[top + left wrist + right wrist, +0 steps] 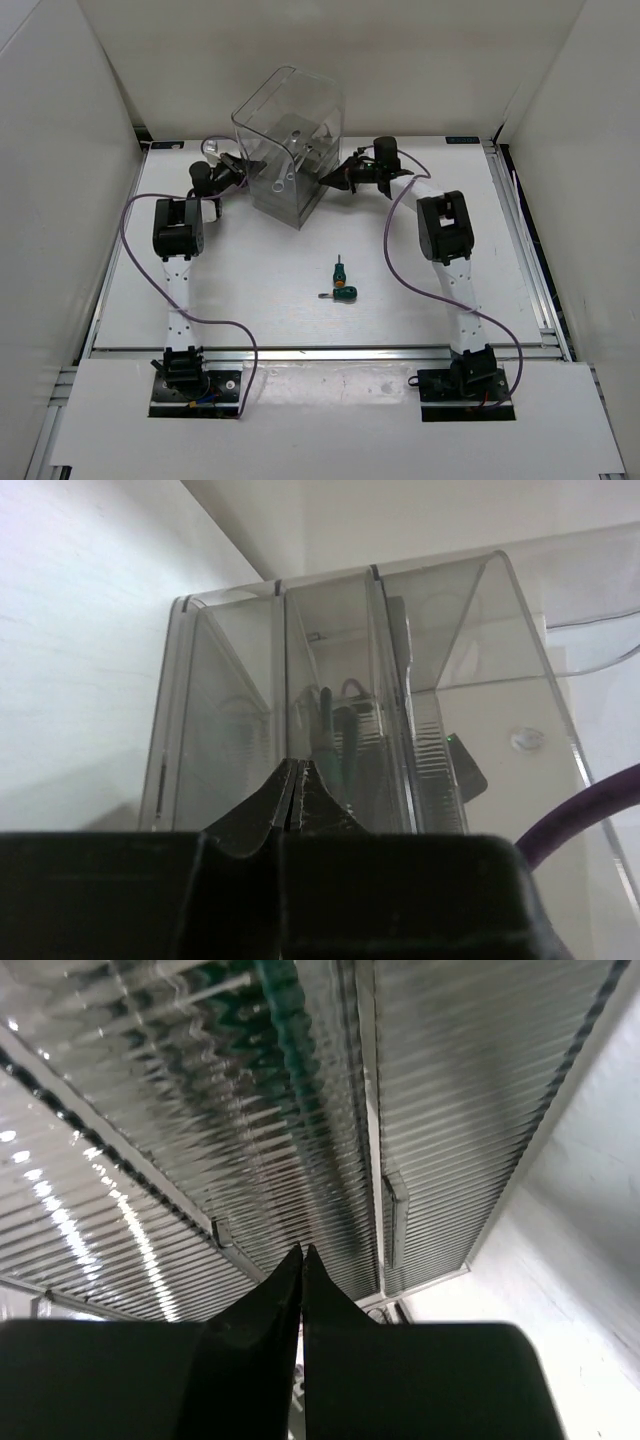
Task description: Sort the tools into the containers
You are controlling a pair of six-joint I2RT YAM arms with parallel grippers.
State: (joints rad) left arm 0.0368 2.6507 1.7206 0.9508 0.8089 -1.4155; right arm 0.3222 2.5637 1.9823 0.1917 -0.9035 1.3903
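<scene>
The transparent organiser (262,112) with its stacked drawers stands at the back middle of the table. Two silver wrenches (287,176) show through its walls. Two green-handled screwdrivers (340,283) lie on the table in front of it. My left gripper (247,166) is shut and empty, with its tips at the organiser's left side (225,710). Dark-green-handled pliers (336,742) show inside a drawer there. My right gripper (328,177) is shut and empty, with its tips against the ribbed drawer fronts (450,1110). A green shape (282,1010) shows through the ribs.
White walls close in the table on the left, back and right. A purple cable (585,810) runs along each arm. A metal rail (320,352) marks the table's near edge.
</scene>
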